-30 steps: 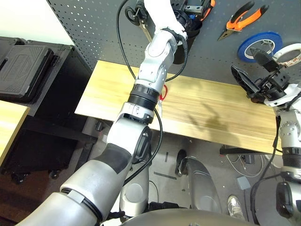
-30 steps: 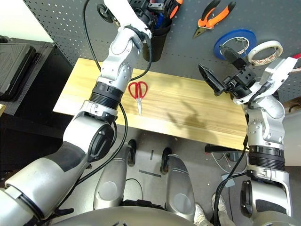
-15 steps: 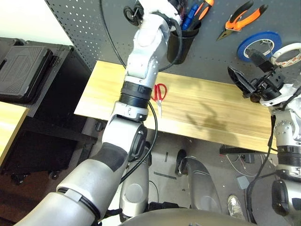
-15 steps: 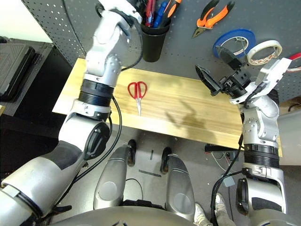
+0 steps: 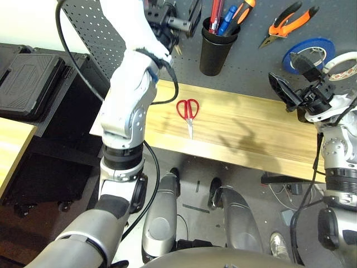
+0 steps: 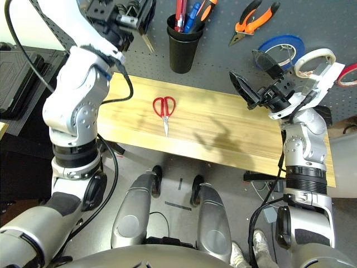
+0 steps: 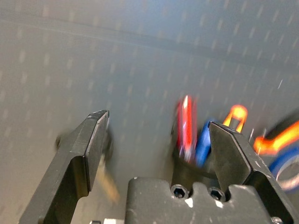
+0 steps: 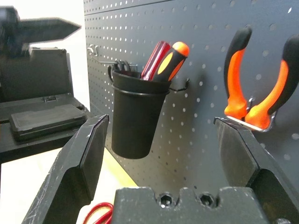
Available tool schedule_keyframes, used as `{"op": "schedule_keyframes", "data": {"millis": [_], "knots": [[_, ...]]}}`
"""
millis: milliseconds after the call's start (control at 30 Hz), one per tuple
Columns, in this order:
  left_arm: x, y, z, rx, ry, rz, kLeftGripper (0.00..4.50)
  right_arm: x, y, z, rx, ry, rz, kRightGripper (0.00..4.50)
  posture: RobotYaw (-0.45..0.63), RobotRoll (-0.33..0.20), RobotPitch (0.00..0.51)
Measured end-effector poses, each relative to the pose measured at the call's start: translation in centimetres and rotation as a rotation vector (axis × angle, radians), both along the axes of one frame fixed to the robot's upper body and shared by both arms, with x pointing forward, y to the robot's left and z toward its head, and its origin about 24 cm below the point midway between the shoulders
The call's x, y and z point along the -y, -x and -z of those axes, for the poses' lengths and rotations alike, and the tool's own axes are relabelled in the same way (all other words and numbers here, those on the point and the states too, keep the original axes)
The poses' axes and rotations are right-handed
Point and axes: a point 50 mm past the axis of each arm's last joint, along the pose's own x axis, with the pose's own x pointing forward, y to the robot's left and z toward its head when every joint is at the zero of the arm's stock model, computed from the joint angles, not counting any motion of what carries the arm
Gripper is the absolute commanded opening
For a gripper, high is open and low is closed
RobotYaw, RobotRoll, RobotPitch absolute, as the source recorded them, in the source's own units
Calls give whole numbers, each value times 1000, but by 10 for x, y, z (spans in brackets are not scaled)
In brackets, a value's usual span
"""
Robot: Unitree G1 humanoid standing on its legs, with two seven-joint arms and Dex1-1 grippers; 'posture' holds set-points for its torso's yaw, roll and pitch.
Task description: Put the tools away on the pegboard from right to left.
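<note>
Red-handled scissors (image 6: 164, 107) lie flat on the wooden table (image 6: 234, 128), below the black cup (image 6: 183, 47). The cup hangs on the dark grey pegboard (image 6: 223, 61) and holds the red-handled screwdriver (image 6: 180, 11) among other pens and drivers. Orange-and-black pliers (image 6: 254, 19) hang to the right of the cup. The thin red tape ring (image 6: 352, 67) hangs at the far right. My left gripper (image 6: 144, 12) is open, raised against the pegboard left of the cup. My right gripper (image 6: 252, 75) is open, held above the table's right part, facing the cup (image 8: 135, 116) and pliers (image 8: 257, 79).
A blue tape roll (image 6: 279, 47) and a white tape roll (image 6: 315, 58) hang just behind my right gripper. The blade of the black-handled scissors (image 6: 146, 42) shows under my left gripper. Black cases (image 5: 28, 78) stand left of the table.
My left arm has swung up and to the left, away from the black cup, whose contents are now uncovered. My right gripper has shifted slightly left. The red scissors have not moved.
</note>
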Motion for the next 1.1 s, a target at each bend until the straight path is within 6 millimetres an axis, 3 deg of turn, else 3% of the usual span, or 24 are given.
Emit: {"op": "schedule_keyframes", "data": {"millis": [433,633,933,1100], "knots": [[-7,2,66,-199,-66,-41,4432,6,4,-12,-36,-6,-12,4500,185,0,292],[-7,-9,116,-370,-126,-58,4432,-3,8,23,-223,112,20,4500,184,0,304],[-7,-33,161,-522,-141,-130,4432,-26,14,70,-366,275,56,4500,173,0,326],[-5,-47,174,-569,-120,-163,4432,-41,21,90,-411,362,79,4500,161,0,343]]}}
